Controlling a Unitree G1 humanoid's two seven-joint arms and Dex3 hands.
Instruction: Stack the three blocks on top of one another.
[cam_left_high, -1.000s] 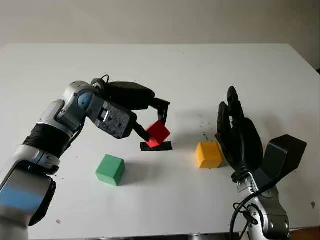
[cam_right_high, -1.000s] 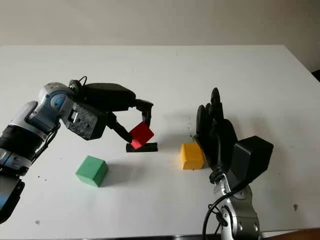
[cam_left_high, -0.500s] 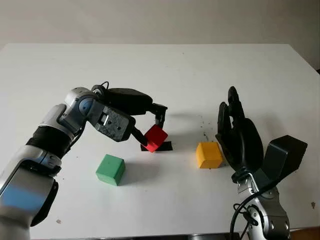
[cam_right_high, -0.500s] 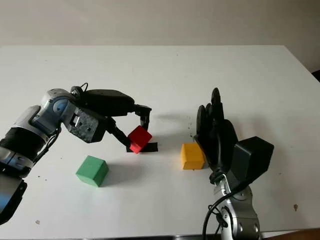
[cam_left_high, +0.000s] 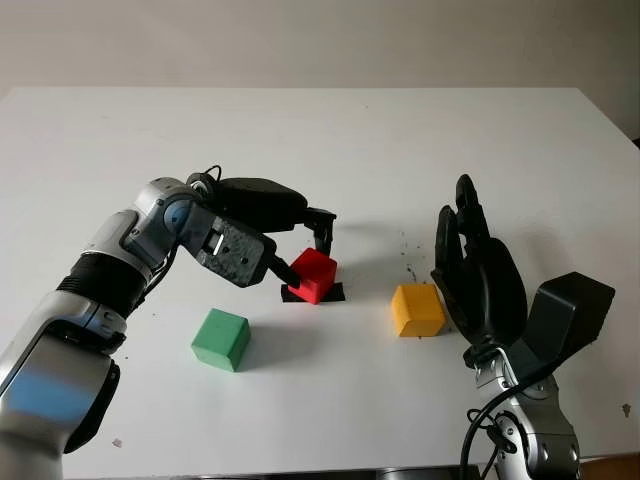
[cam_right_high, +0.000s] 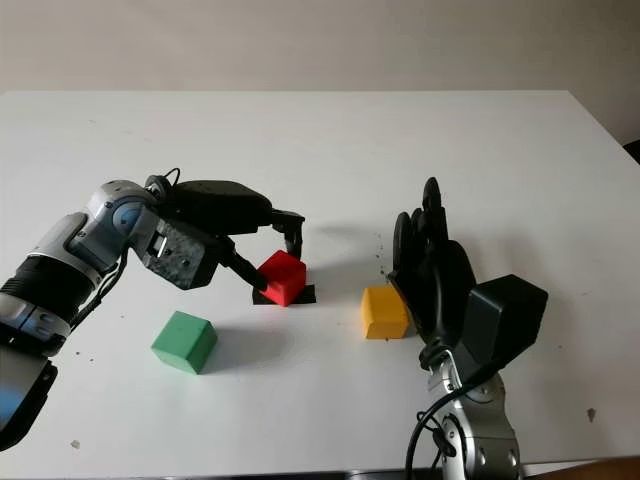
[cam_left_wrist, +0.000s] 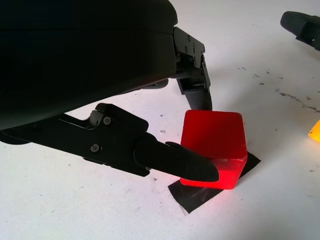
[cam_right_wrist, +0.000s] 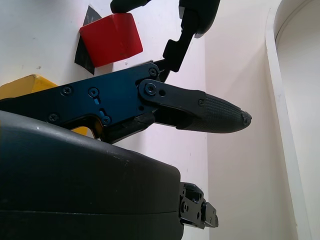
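The red block (cam_left_high: 315, 274) sits flat on a black tape mark (cam_left_high: 336, 293) at the middle of the white table (cam_left_high: 400, 140). My left hand (cam_left_high: 305, 258) is opening around it, one finger at its far side and one at its near left edge; the left wrist view shows that finger (cam_left_wrist: 175, 160) against the red block (cam_left_wrist: 215, 142). A yellow block (cam_left_high: 417, 309) lies to the right of the mark. Just right of the yellow block my right hand (cam_left_high: 476, 272) stands open and holds nothing. A green block (cam_left_high: 221, 339) lies at the front left, apart from both hands.
The left forearm (cam_left_high: 120, 260) reaches in over the table's left part, above and behind the green block. The table's far edge meets a pale wall.
My left hand has lowered the red block from a tilted hold above the black mark until it sits level on the mark. The right hand, yellow block and green block have not moved.
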